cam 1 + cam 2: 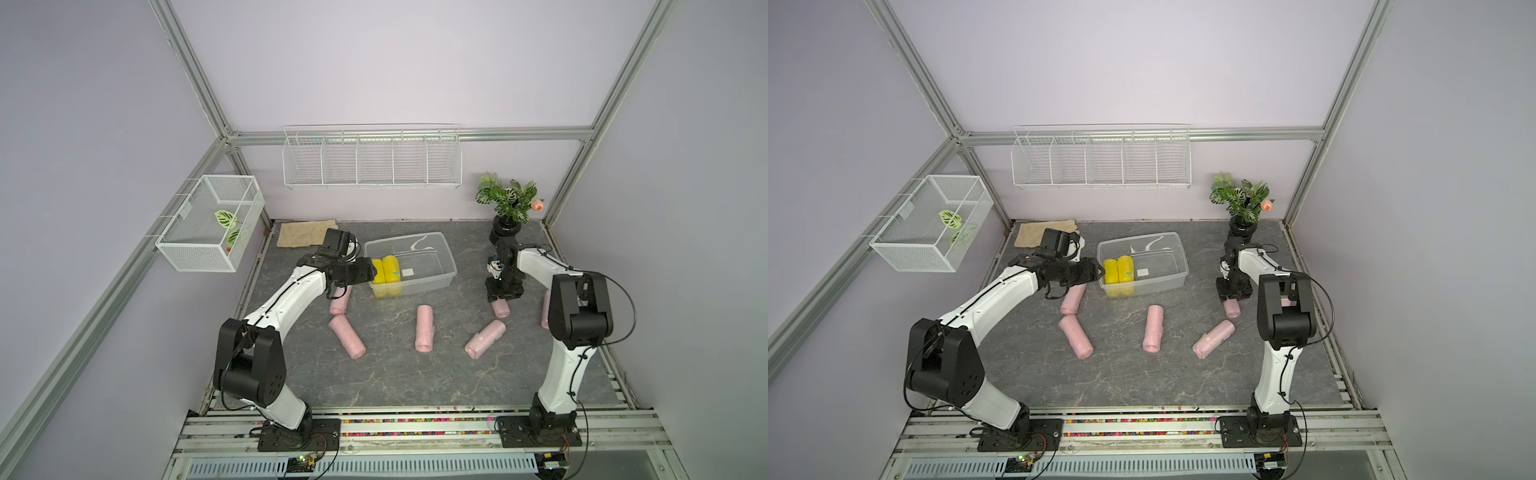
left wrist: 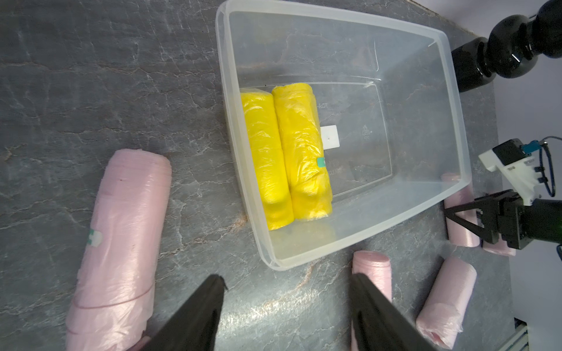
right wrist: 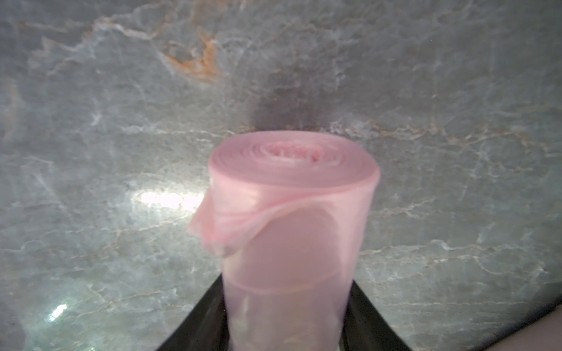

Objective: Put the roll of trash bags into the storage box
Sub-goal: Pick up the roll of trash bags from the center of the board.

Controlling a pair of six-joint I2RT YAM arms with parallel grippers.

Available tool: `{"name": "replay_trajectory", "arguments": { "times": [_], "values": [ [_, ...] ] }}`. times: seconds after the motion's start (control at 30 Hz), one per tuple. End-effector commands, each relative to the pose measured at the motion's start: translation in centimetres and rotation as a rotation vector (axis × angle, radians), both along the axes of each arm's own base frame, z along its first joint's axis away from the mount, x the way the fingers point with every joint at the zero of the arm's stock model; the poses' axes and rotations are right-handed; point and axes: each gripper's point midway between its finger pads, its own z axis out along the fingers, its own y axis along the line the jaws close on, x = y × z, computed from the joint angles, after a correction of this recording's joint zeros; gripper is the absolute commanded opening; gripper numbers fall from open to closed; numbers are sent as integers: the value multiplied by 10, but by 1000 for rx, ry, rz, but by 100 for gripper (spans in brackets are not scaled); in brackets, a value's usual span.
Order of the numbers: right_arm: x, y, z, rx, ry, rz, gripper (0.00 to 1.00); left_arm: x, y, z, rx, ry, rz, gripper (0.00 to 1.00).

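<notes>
The storage box (image 1: 451, 270) (image 1: 1183, 270) (image 2: 456, 121) is a clear tub at the middle back of the table, with two yellow rolls (image 1: 386, 270) (image 2: 286, 152) lying at its left end. My right gripper (image 1: 502, 300) (image 1: 1231, 298) (image 3: 286, 282) points down to the right of the box. Its fingers press both sides of a pink roll of trash bags (image 1: 500, 311) (image 3: 292, 197) lying on the table. My left gripper (image 1: 374, 270) (image 2: 287, 278) hovers open at the box's left end with nothing between its fingers.
Several more pink rolls lie on the grey marbled table: (image 1: 340, 299), (image 1: 347, 336), (image 1: 424, 328), (image 1: 485, 338). A potted plant (image 1: 509, 199) stands back right and a beige cloth (image 1: 305, 234) lies back left. A wire basket (image 1: 208, 224) and a wire rack (image 1: 372, 158) hang on the walls.
</notes>
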Motion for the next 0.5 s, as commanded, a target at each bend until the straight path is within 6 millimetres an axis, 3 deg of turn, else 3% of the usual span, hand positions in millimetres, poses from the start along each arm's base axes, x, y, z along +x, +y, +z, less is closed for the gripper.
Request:
{"name": "replay_trajectory", "arguments": {
  "times": [0.0, 0.3, 0.47],
  "values": [
    [-3, -2, -7, -4, 17, 3, 53, -1, 0, 1, -12, -2, 3, 70],
    [-4, 1, 7, 13, -8, 1, 44, 1, -1, 3, -19, -3, 3, 70],
    [-1, 6, 29, 44, -51, -6, 43, -1, 0, 3, -16, -6, 5, 70]
  ]
}}
